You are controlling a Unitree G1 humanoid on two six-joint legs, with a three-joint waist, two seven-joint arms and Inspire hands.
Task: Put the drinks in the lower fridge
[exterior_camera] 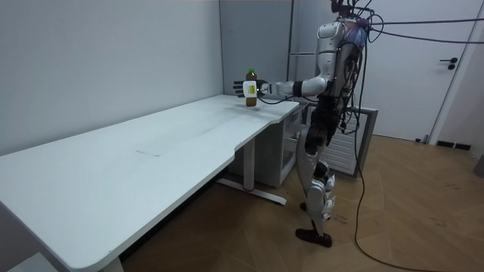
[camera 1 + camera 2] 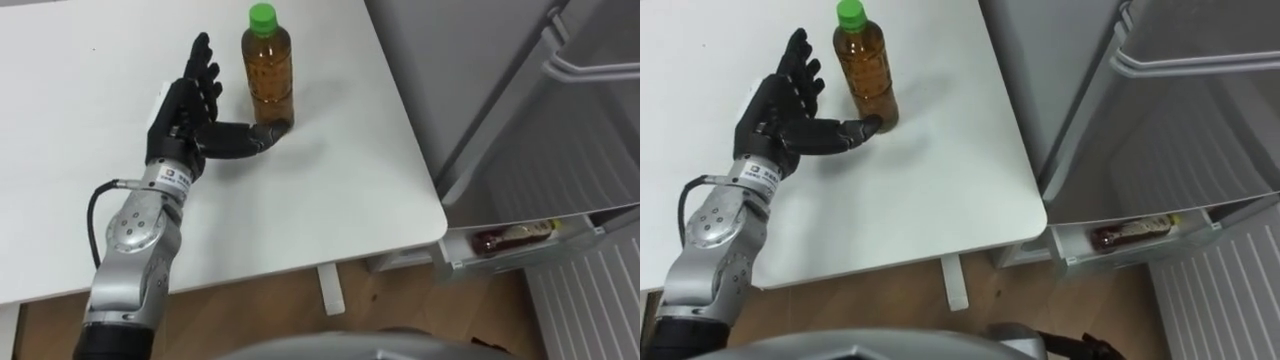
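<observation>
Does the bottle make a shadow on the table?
In the left eye view, yes: a soft, faint shadow falls on the table just right of the bottle, by its base, and another lies under the left hand. In the room view the table looks evenly lit, without strong glare.

Pretty bare room. There's a long white table (image 1: pixel 113 174) with a curved front edge, running along a plain grey wall (image 1: pixel 98 68) and standing on a white leg (image 1: pixel 248 168) with a flat foot. A low white unit (image 1: pixel 266 159) is tucked under the far end. The floor (image 1: pixel 408 204) is brown wood planks. At the room view's right there's a white door (image 1: pixel 461 98) with a dark handle (image 1: pixel 451 63). The light is soft and even.
</observation>
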